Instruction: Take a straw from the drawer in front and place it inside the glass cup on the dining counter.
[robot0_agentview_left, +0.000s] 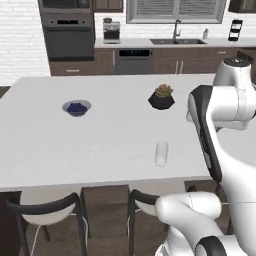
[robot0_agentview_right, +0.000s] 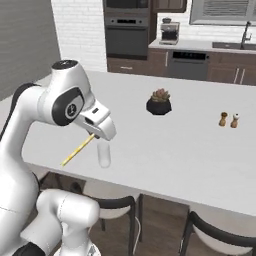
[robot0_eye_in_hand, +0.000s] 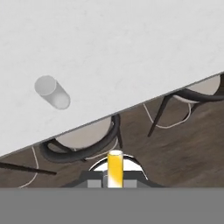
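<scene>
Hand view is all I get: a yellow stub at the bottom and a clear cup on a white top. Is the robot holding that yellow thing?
Observer: Yes. The right base view shows the hand shut on a long straw, slanting down.
Operator: Is it over the cup?
Observer: Not quite; the cup stands just beside it, near the counter edge.
Operator: Anything else on the counter?
Observer: A potted plant, two small shakers, and a blue-filled bowl.
</scene>
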